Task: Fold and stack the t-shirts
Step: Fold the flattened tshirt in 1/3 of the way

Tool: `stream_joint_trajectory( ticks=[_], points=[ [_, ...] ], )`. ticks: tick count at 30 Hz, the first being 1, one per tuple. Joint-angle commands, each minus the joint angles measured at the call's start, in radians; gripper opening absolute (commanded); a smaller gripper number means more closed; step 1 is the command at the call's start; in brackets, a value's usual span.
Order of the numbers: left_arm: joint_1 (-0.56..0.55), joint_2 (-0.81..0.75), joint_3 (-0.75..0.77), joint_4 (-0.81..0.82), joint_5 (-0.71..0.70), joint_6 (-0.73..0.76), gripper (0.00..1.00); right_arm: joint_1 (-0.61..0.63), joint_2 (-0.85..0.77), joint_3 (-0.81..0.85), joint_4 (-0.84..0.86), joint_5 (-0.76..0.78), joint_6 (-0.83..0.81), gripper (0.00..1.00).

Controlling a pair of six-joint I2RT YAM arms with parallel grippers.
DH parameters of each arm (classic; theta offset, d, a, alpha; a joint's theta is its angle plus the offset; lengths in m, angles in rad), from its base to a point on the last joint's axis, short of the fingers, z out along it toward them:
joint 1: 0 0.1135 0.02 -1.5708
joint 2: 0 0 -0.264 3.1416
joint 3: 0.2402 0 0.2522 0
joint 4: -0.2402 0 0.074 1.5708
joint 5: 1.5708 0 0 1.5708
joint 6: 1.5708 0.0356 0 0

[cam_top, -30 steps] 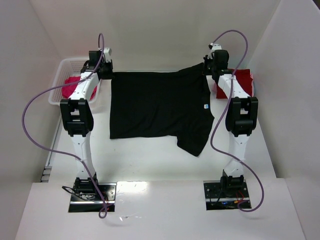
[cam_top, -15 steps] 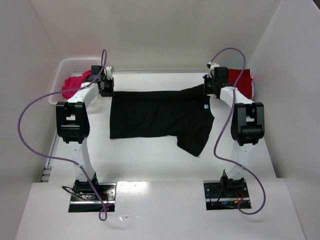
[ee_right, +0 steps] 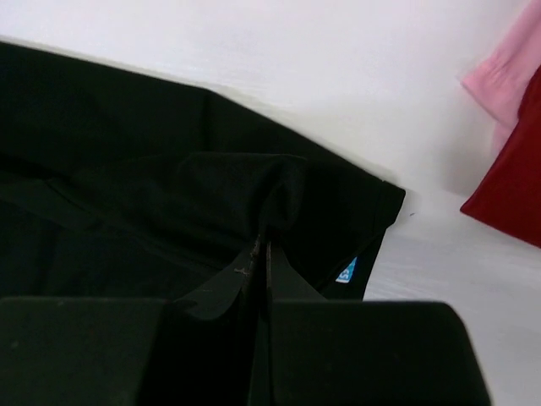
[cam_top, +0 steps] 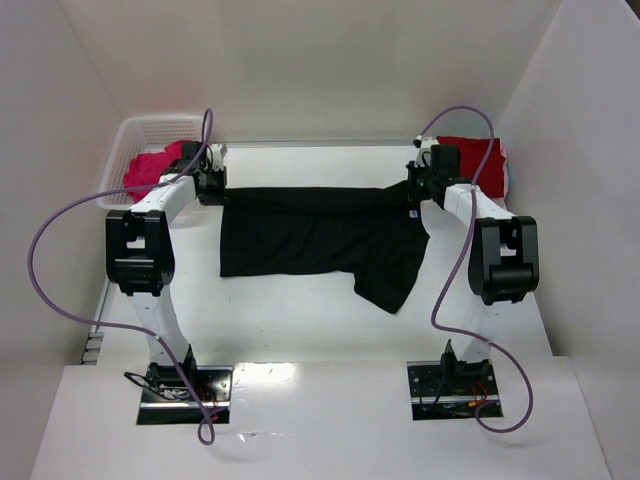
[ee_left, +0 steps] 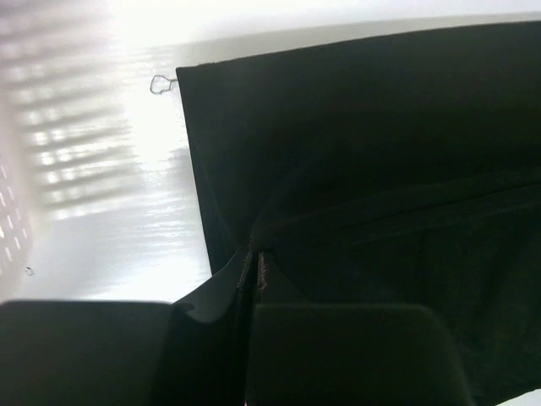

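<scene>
The black t-shirt lies spread across the middle of the table, one sleeve trailing toward the near right. My left gripper is shut on its far left corner; in the left wrist view the fingertips pinch a ridge of black cloth. My right gripper is shut on the far right corner, its jaws closed on a fold of the cloth near a blue label. A dark red t-shirt lies folded at the back right. A magenta-pink t-shirt sits in the basket.
The white mesh basket stands at the back left, just beyond my left arm. White walls close in the table on the left, back and right. A small loop of thread lies on the table by the black cloth's corner.
Both grippers have come down and toward the near side, carrying the black t-shirt's far edge with them. The cloth now shows as a shorter band. The red t-shirt is more exposed.
</scene>
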Motion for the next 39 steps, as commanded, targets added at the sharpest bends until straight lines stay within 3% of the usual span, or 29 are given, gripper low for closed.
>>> stream_joint_trajectory(
  ticks=[1,19,29,34,39],
  points=[
    [0.001,-0.041,-0.012,0.006,0.008,0.019,0.00,-0.010,-0.042,-0.022,-0.005,-0.026,-0.042,0.08],
    [0.001,-0.041,-0.044,-0.048,0.039,0.048,0.00,-0.010,-0.063,-0.061,-0.078,-0.067,-0.082,0.08],
    [-0.008,-0.041,-0.054,-0.102,0.057,0.066,0.02,-0.010,-0.092,-0.093,-0.101,-0.067,-0.110,0.13],
    [-0.008,-0.076,-0.075,-0.123,0.057,0.066,0.15,-0.010,-0.114,-0.102,-0.111,-0.057,-0.119,0.21],
    [-0.008,-0.110,-0.075,-0.143,0.039,0.057,0.40,-0.010,-0.134,-0.111,-0.111,-0.047,-0.119,0.35]
  ],
)
